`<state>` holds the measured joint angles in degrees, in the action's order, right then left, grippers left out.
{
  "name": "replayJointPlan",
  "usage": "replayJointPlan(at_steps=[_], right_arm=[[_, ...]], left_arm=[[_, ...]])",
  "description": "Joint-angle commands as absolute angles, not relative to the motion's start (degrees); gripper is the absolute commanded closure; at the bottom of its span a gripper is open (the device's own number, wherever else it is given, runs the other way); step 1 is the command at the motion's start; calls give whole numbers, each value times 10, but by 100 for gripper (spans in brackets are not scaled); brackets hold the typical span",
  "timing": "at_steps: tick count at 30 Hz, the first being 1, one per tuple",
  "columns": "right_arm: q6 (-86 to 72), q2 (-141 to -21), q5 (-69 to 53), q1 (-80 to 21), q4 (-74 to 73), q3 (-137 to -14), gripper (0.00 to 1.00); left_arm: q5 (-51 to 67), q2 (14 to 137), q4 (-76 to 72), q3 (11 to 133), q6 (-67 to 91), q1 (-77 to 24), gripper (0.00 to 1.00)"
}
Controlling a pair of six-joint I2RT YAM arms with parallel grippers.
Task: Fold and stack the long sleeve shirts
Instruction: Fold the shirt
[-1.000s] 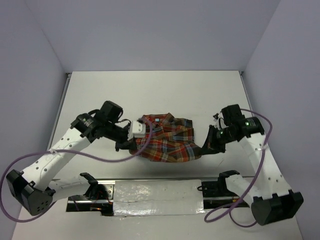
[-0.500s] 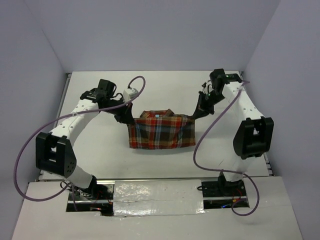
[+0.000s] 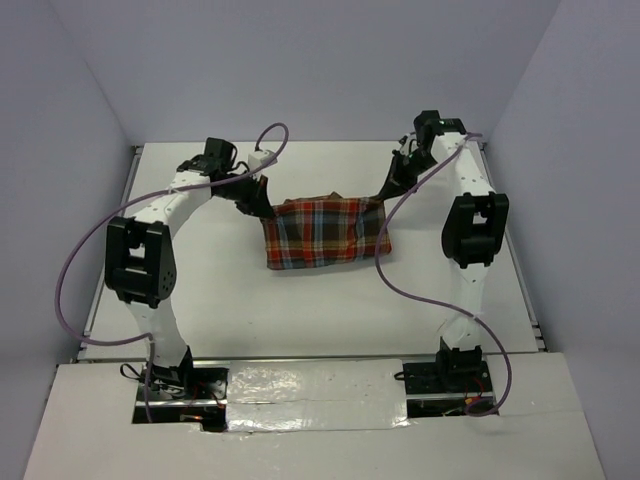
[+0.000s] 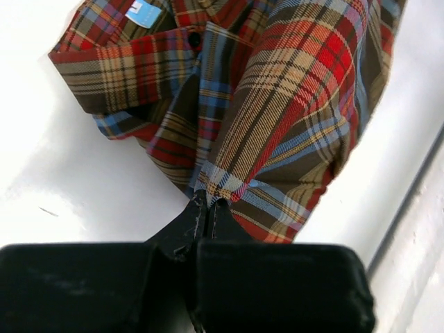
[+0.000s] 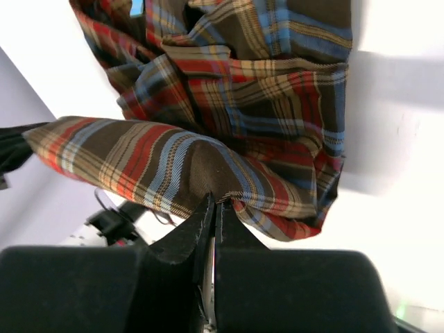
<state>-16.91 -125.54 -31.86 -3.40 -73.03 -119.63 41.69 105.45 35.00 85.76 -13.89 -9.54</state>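
Observation:
The long sleeve shirt [image 3: 322, 232] is a red, brown and blue plaid, folded into a rough rectangle at the table's far middle. Both arms reach far back and hold its far edge up. My left gripper [image 3: 262, 203] is shut on its far left corner, and the fabric [image 4: 277, 125] hangs from its fingertips [image 4: 199, 208] with a small blue neck label [image 4: 144, 12] showing. My right gripper [image 3: 384, 195] is shut on the far right corner. In the right wrist view the cloth [image 5: 229, 132] bunches above the pinched fingertips [image 5: 207, 206].
White table [image 3: 200, 300] with a raised rim on the left [image 3: 118, 215] and right [image 3: 510, 240]. Purple walls close in behind and on both sides. Purple cables loop off each arm, one over the table right of the shirt [image 3: 395, 285].
Both arms have swung from the near middle out to the far part of the table, carrying the shirt away from the bases. It went from a hanging bunch to a stretched rectangle.

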Motion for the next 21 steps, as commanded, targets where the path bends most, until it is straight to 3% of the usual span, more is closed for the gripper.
replayJointPlan(at_steps=[1, 7, 10, 13, 21], right_arm=[[-196, -1303, -339, -21, -730, -1273, 100], [-233, -1364, -354, -6, -679, -1279, 100], [-296, -1375, -368, -4, -581, -1267, 100], [-351, -1376, -382, -4, -488, -1240, 100], [-405, -1404, -347, -4, -432, -1245, 100]], left_arm=[[425, 1091, 305, 893, -113, -81, 100], [422, 1197, 271, 970, -85, -76, 100], [422, 1246, 235, 997, -59, -75, 100], [419, 1266, 212, 998, -35, -75, 100], [384, 1289, 166, 1000, -22, -74, 100]])
